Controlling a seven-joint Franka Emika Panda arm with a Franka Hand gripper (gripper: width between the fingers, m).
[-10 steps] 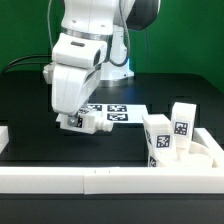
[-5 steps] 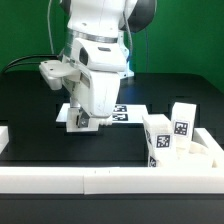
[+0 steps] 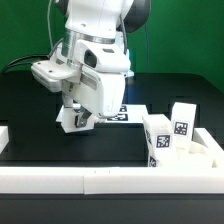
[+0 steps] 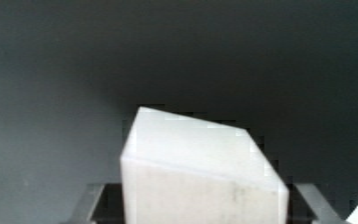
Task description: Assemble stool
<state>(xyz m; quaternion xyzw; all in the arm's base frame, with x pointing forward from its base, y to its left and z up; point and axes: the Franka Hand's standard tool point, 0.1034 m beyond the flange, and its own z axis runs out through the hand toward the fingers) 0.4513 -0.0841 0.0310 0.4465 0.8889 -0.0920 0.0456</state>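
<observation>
My gripper point(image 3: 80, 118) hangs low over the black table, shut on a chunky white stool leg point(image 3: 67, 122) that sticks out below the hand. In the wrist view the same leg point(image 4: 197, 165) fills the space between my two fingers point(image 4: 105, 205), with its end pointing away over dark table. At the exterior view's right lies the round white seat point(image 3: 203, 152). Two more tagged legs point(image 3: 158, 140) point(image 3: 181, 121) stand on or by it, well apart from my gripper.
The marker board point(image 3: 130, 110) lies behind the held leg, partly hidden by the arm. A long white rail point(image 3: 100, 180) runs along the front edge, and another rail end point(image 3: 4, 136) shows at the exterior view's left.
The wrist has turned and the hand has shifted only slightly, carrying the leg with it. The grip has not changed. The seat and other legs stay put.
</observation>
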